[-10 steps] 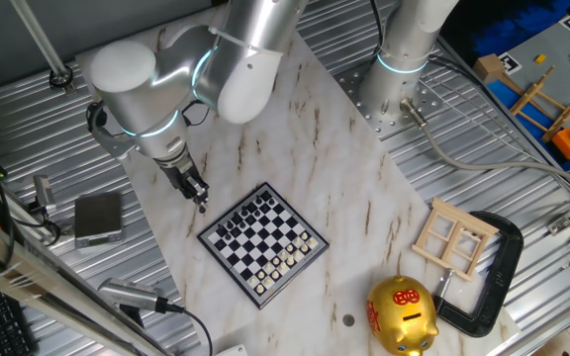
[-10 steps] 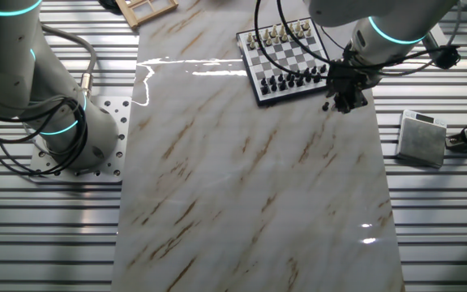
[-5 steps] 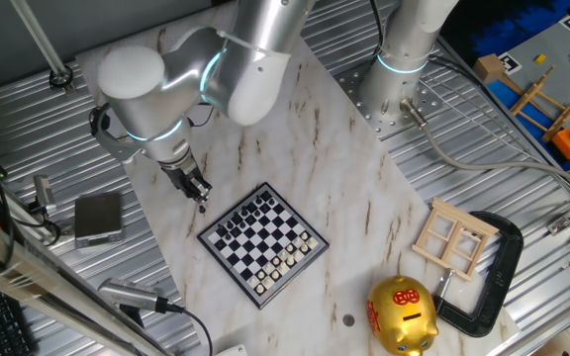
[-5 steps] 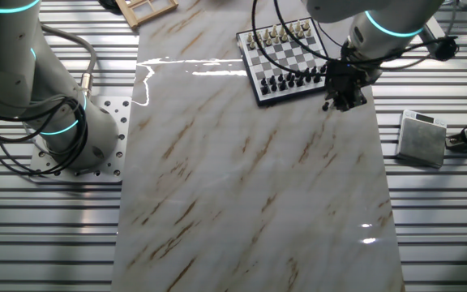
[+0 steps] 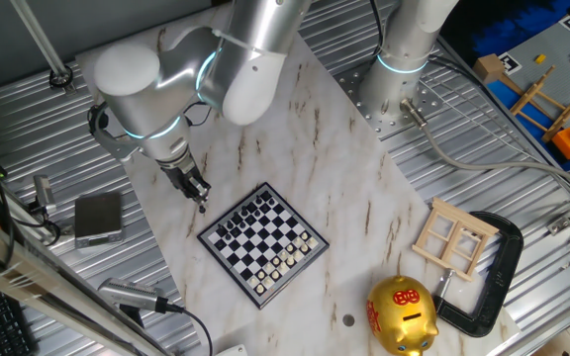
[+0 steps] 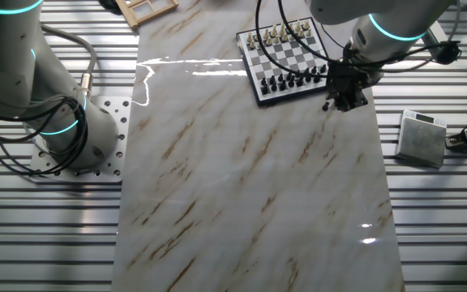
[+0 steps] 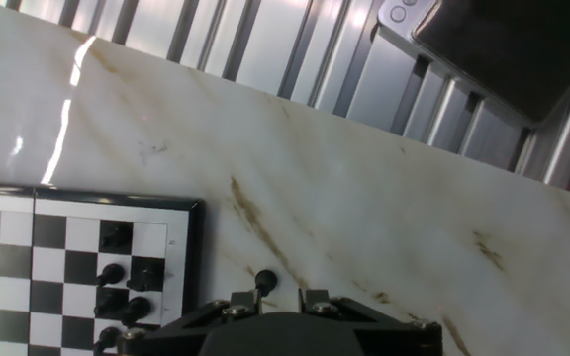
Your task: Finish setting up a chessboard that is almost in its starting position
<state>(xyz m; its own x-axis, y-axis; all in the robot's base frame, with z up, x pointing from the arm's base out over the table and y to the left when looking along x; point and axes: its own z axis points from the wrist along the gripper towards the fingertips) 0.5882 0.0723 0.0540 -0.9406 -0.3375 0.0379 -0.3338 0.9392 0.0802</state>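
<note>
Gripper (image 5: 201, 204) is hanging over marble (image 5: 364, 208) just beside the chessboard (image 5: 262, 244), fingers open above a small black piece (image 7: 264, 281); board is lying near the slab's edge.

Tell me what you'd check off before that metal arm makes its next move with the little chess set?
1. Piece in the gripper: a small black piece sits on the marble beyond the open fingertips in the hand view. Not ok yet.
2. Grip secure: the fingers are open, holding nothing. Not ok yet.
3. Gripper over the chessboard: it hangs beside the black-piece edge, over bare marble. Not ok yet.
4. Free square for the piece: the hand view shows an unoccupied square in the board's corner. Ok.
5. Neighbouring black pieces upright: they look upright. Ok.
6. Clutter near the path: the grey box lies apart, off the marble. Ok.
</note>
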